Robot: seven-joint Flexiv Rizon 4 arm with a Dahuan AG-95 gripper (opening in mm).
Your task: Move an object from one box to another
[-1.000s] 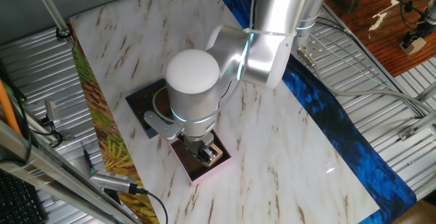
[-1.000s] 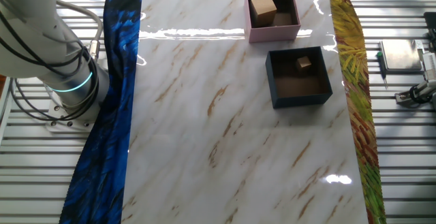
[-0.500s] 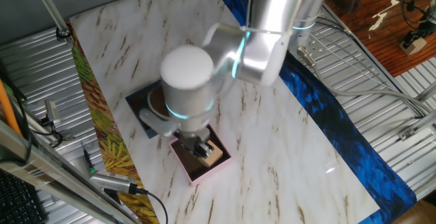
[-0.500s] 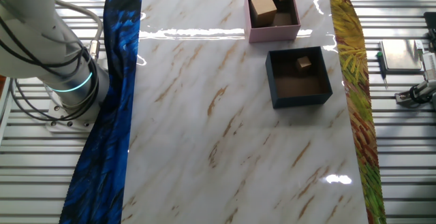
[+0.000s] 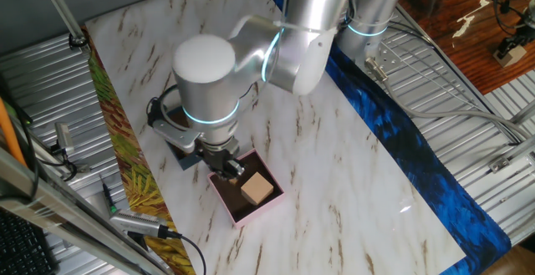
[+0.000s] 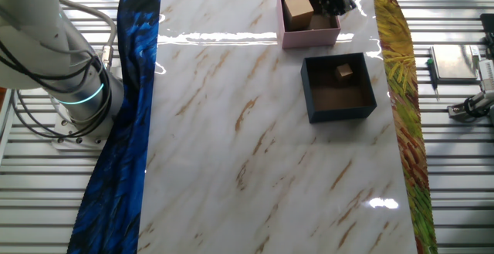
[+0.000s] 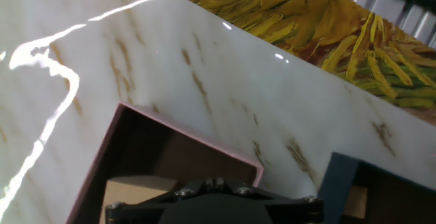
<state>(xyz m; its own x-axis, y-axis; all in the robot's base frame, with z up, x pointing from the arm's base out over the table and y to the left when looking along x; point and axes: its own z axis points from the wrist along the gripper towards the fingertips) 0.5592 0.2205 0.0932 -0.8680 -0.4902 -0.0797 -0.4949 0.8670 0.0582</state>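
The gripper (image 6: 333,1) hangs over the pink box (image 6: 309,36), at the wooden cube's (image 6: 298,8) 3 o'clock; its jaws are shut. At the pink box's 5 o'clock, the navy box (image 6: 340,113) holds a smaller block (image 6: 344,71) on the marble worktop (image 6: 247,130).

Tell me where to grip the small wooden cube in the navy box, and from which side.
Grip the small cube across two opposite flat faces, coming straight down from above: the navy box walls block any sideways approach, and the cube sits apart from them with room for fingers.

The arm (image 5: 292,33) reaches down, wrist vertical, its tool (image 5: 227,168) pointing at the table.
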